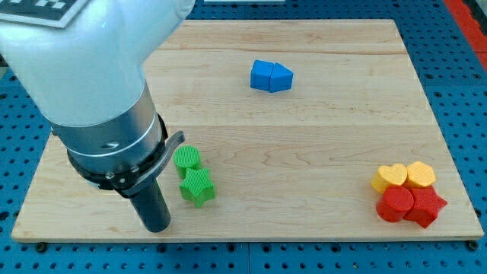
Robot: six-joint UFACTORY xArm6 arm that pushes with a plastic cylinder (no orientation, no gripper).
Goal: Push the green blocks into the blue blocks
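Two ridged green blocks sit touching near the worktop's [304, 144] left front – a green cylinder [186, 158] just behind a green star [197, 187]. My tip [157, 226] rests just left of the star, apart from it; there is no gripper on this rod. Far off, toward the back, a blue cube [262, 74] touches a blue pentagon-like block [281, 78]. A yellow heart [389, 178], yellow hexagon [420, 174], red cylinder [396, 204] and red star [426, 205] cluster at the right front.

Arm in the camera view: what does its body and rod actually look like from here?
A bulky white shell narrows into a silver-grey metal cylinder with a black collar and bracket. Below, a straight dark rod ends in my tip. A black-and-white marker patch sits on top.
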